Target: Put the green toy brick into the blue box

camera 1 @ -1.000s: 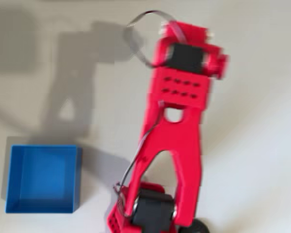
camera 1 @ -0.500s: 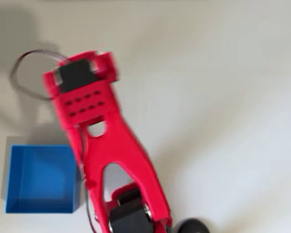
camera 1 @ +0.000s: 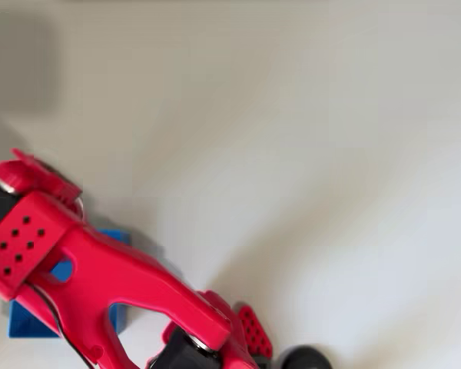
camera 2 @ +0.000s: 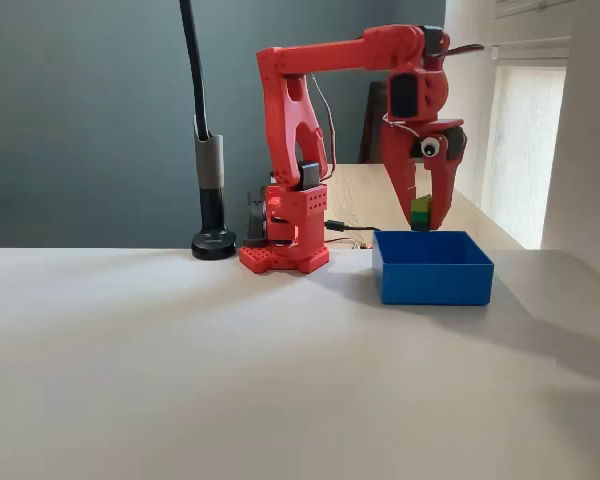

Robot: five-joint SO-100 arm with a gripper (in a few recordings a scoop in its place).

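Carry step, close to done. Red arm [camera 1: 100, 284] swung across the tabletop [camera 2: 180, 360] from the middle of the overhead view a second ago, through a half-way pose, to the lower left corner now, lying over the blue box [camera 1: 19, 323] and covering most of it. Box itself unmoved: same spot at the lower left corner of the tabletop in the overhead view, right-hand side of the tabletop in the fixed view [camera 2: 432, 268], just beside the arm's red base [camera 2: 285, 245].

Gripper [camera 2: 421, 215] pointing straight down in the fixed view, above the back part of the box, tips clear of the rim and not yet inside the walls. Fingers narrowed onto the green toy brick [camera 2: 421, 212], lime layer over dark layer, pinched between the tips and hanging in the air over the box opening. Brick touching nothing but the fingers.

Meaning for the task: transport nearly over, brick apparently lined up with the box, though how far inside the back wall cannot be told from one side view. Remaining, by judgement: a small lowering if wanted, then opening the fingers. Main risk: a drop near the rear rim, with a bounce out over the low wall.
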